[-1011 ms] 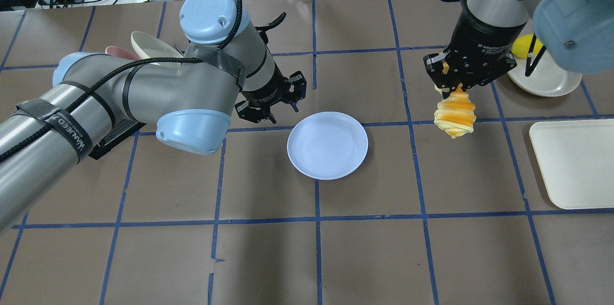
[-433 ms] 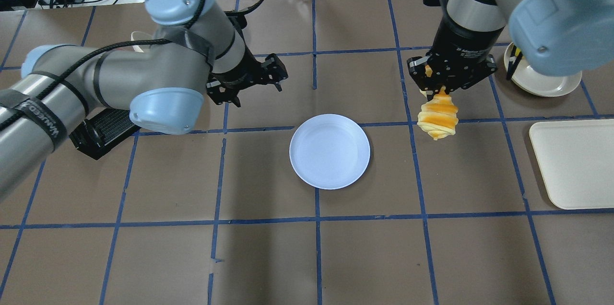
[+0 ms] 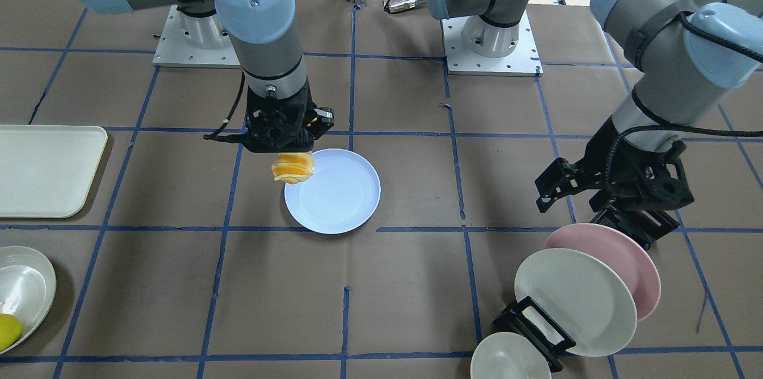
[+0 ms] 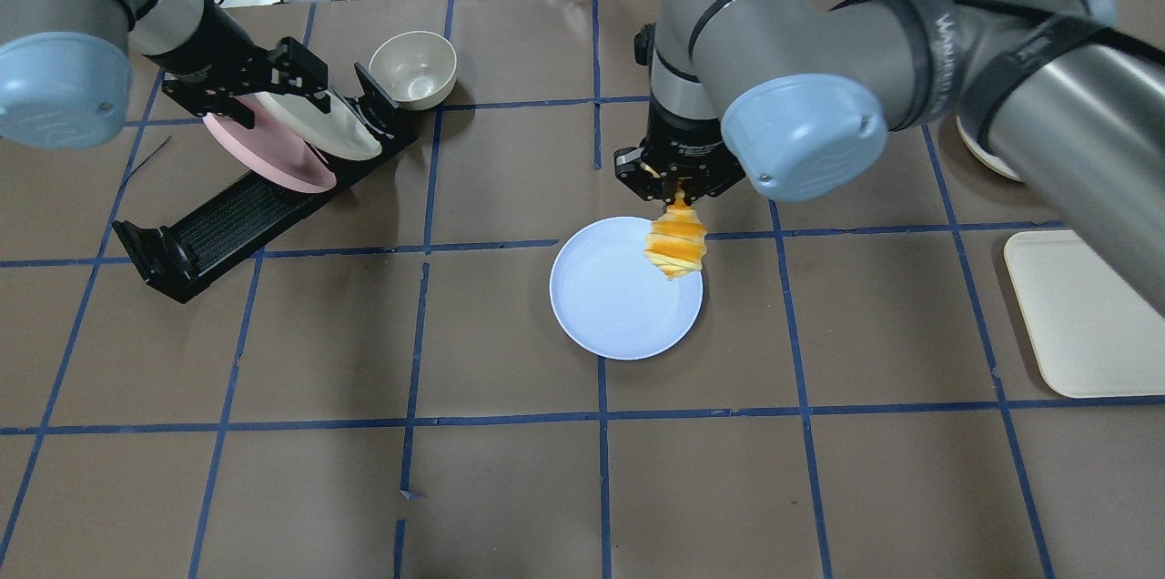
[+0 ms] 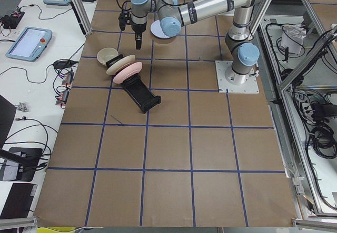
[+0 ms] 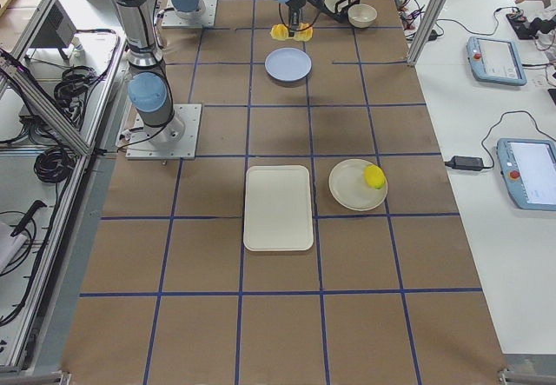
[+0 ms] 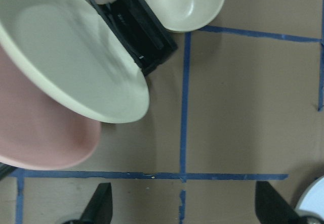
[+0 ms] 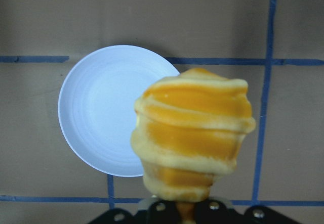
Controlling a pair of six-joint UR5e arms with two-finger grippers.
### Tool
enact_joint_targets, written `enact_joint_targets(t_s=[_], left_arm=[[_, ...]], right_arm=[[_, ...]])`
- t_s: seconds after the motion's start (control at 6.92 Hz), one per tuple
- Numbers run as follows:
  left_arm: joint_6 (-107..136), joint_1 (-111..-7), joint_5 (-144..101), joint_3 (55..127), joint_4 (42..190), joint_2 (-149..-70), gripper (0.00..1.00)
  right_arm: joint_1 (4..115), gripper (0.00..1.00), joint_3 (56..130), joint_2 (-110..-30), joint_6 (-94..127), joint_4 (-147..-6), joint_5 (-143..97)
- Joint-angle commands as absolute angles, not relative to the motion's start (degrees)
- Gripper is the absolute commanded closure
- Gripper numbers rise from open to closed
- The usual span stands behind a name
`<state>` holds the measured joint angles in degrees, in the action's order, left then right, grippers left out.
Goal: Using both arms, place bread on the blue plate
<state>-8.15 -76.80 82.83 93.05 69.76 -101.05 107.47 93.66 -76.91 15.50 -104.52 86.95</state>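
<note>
While aloft, bread (image 4: 675, 244) over plate (image 4: 608, 310)

The bread (image 4: 675, 244) hangs above the plate (image 4: 601, 306), at its right rim; rack (image 4: 227, 215) well left.

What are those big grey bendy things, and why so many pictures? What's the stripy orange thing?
They are two robot arms with pinching claws called grippers. Cameras watch from above, across the table, both ends, and each wrist. The right gripper pinches the bread, dangling it over the blue plate's edge. The left gripper is open and empty, near a rack holding a pink plate and a cream plate. A bowl, a tray and a yellow fruit are there too.
</note>
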Motion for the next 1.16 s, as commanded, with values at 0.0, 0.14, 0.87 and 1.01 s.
enact_joint_targets(t_s=[0.0,0.14,0.87,1.01], left_arm=[[-11.3,-76.1,88.0,88.0,74.7,-106.3,0.00],[-11.5,-76.8,88.2,84.8,75.2,-107.3,0.00],[-16.3,-77.3,90.1,83.1,78.3,-104.7,0.00],[-16.3,-77.3,90.0,83.1,78.9,-104.4,0.00]], right_arm=[[112.3,0.98,93.7,-69.2,17.7,-113.7,85.6],[112.3,0.98,94.0,-68.6,17.5,-114.2,85.4],[111.2,0.98,104.8,-68.0,14.1,-125.5,85.9],[110.8,0.98,104.9,-68.1,12.2,-126.4,86.4]])
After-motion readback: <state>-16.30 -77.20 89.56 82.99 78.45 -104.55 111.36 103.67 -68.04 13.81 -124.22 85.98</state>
